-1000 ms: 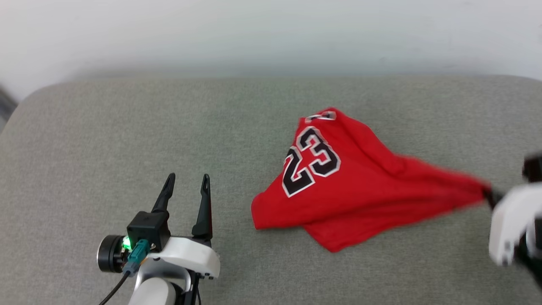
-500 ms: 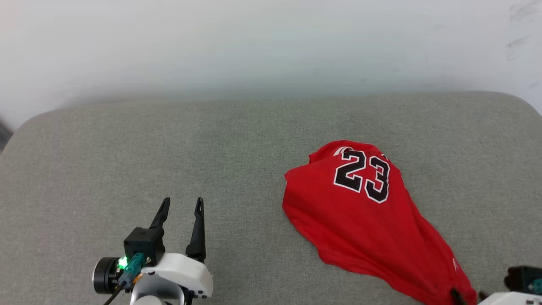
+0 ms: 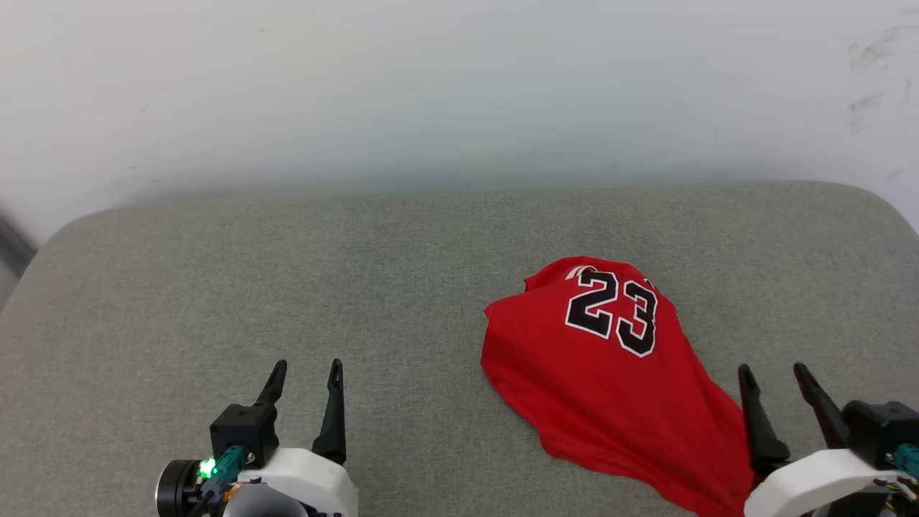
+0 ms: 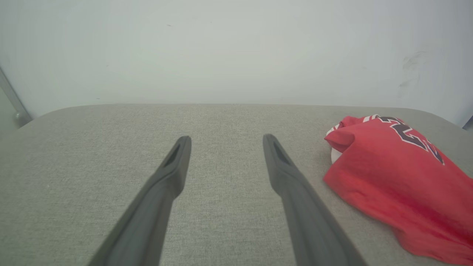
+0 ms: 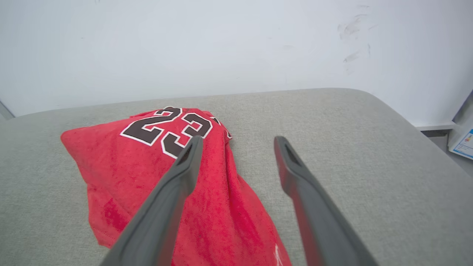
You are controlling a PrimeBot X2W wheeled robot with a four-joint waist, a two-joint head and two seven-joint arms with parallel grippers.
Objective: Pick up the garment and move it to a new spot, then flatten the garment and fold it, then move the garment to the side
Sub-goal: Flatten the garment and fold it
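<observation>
The garment point(image 3: 610, 380) lies in a crumpled red heap on the right half of the grey cushion point(image 3: 359, 287), its black 23 facing up; it also shows as the garment point(image 5: 177, 184) and the garment point(image 4: 399, 177). My right gripper point(image 3: 775, 372) stands open at the garment's near right edge with nothing between its fingers. In the right wrist view my right gripper point(image 5: 236, 140) hovers above the cloth. My left gripper point(image 3: 307, 366) stands open over bare cushion, well left of the garment. Between the spread fingers of my left gripper point(image 4: 226, 138) is only cushion.
A pale wall point(image 3: 431, 93) rises behind the cushion's far edge. The cushion's rounded right corner point(image 5: 388, 107) drops off, with a sheet of paper point(image 5: 463, 142) on the floor beyond. Bare cushion spreads across the left and middle.
My right gripper let go of the garment and opened. The garment was dragged to the right and toward me and now lies slack. The camera tilted up a little.
</observation>
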